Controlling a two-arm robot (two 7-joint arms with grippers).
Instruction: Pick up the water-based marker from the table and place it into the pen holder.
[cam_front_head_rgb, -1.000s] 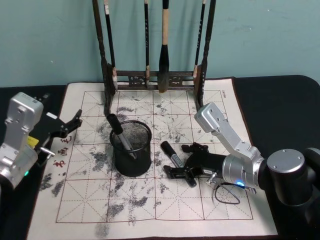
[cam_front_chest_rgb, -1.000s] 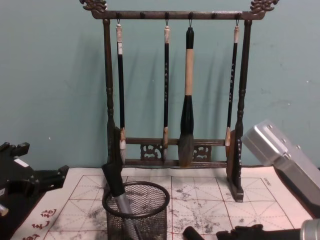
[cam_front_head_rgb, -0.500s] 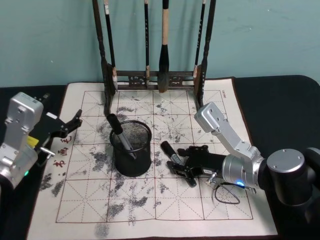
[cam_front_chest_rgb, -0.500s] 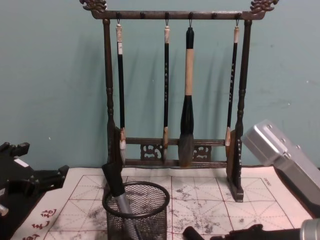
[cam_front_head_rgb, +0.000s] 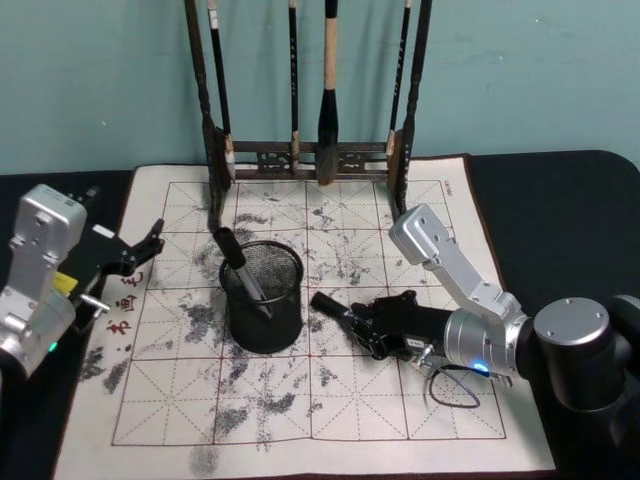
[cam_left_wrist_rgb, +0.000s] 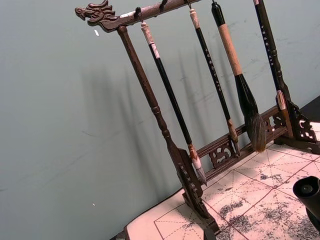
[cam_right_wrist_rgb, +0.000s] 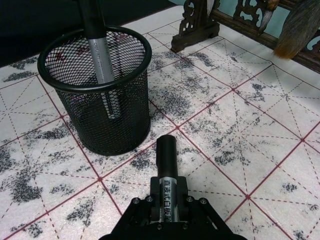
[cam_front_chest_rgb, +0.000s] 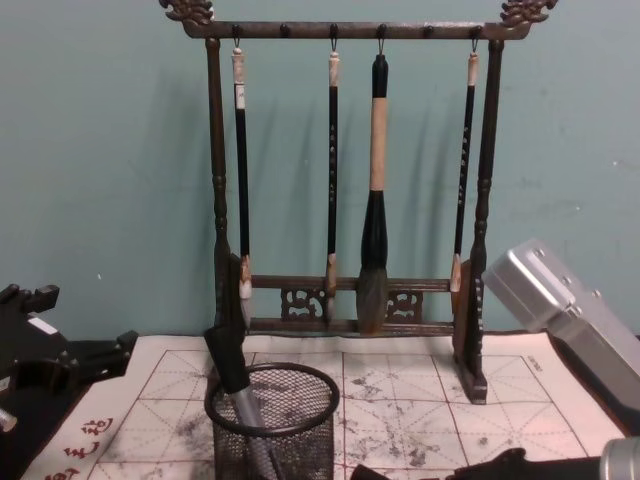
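The water-based marker (cam_front_head_rgb: 335, 311) lies low over the calligraphy mat (cam_front_head_rgb: 400, 420) near the middle of the table (cam_front_head_rgb: 560, 190). The right gripper (cam_front_head_rgb: 370, 327) has its fingers clamped around the labelled barrel. Whether the marker touches the mat I cannot tell. Its black cap (cam_right_wrist_rgb: 166, 152) points toward the pen holder (cam_front_head_rgb: 265, 328), which stands just beside it at the marker's 9 o'clock. Inside the mesh cup a grey-barrelled pen (cam_front_head_rgb: 241, 273) leans against the rim. Well apart, at the holder's 9 o'clock by the mat's edge, the left gripper (cam_front_head_rgb: 148, 252) is parked with its fingers spread on nothing. At the holder's 12 o'clock, the wooden brush rack (cam_front_head_rgb: 310, 152) stands at the far edge of the mat, hung with four brushes (cam_front_chest_rgb: 372, 200).
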